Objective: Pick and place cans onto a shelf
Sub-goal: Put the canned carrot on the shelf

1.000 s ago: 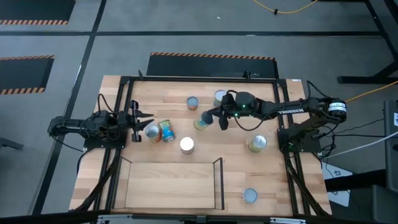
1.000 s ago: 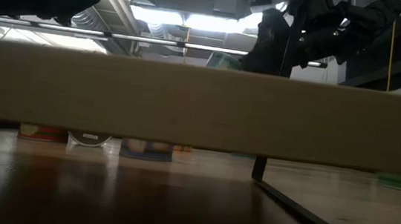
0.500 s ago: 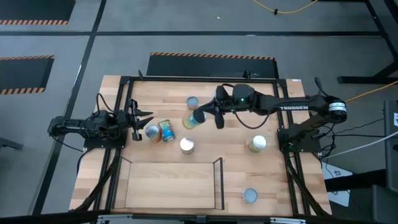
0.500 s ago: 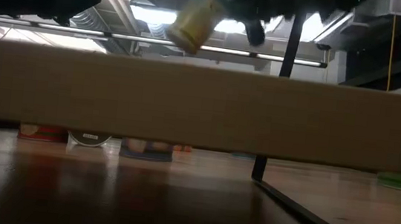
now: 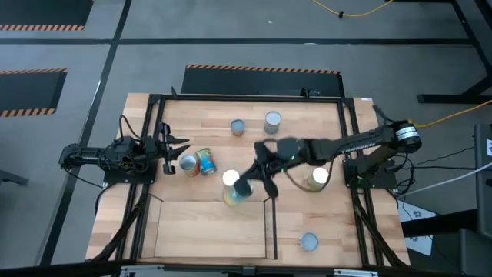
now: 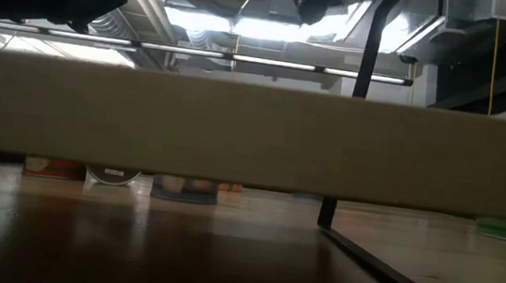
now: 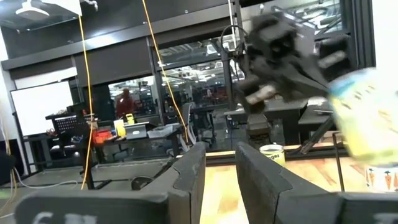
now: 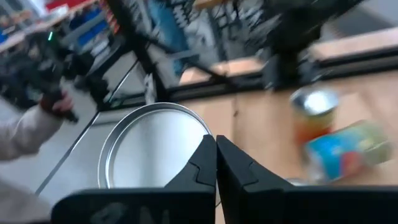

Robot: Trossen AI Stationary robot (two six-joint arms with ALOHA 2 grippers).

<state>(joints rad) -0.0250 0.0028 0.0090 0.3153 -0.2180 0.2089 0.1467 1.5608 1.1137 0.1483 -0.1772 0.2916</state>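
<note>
Right gripper [image 5: 247, 185] holding a yellow-green can [image 5: 236, 192], fingers clamped on it, hanging just over the back rail of the shelf [image 5: 211, 229], near the rail's right end. White-top can [image 5: 230, 179] standing just behind that rail, touching-close to the held one. One can standing and one lying on its side further back-left of shelf; two more [image 5: 254, 125] well behind it; one [image 5: 317, 177] to its right, another [image 5: 308, 242] at front right. Left gripper [image 5: 171, 148] waiting back-left of shelf, fingers narrowly apart, w/ nothing between.
</note>
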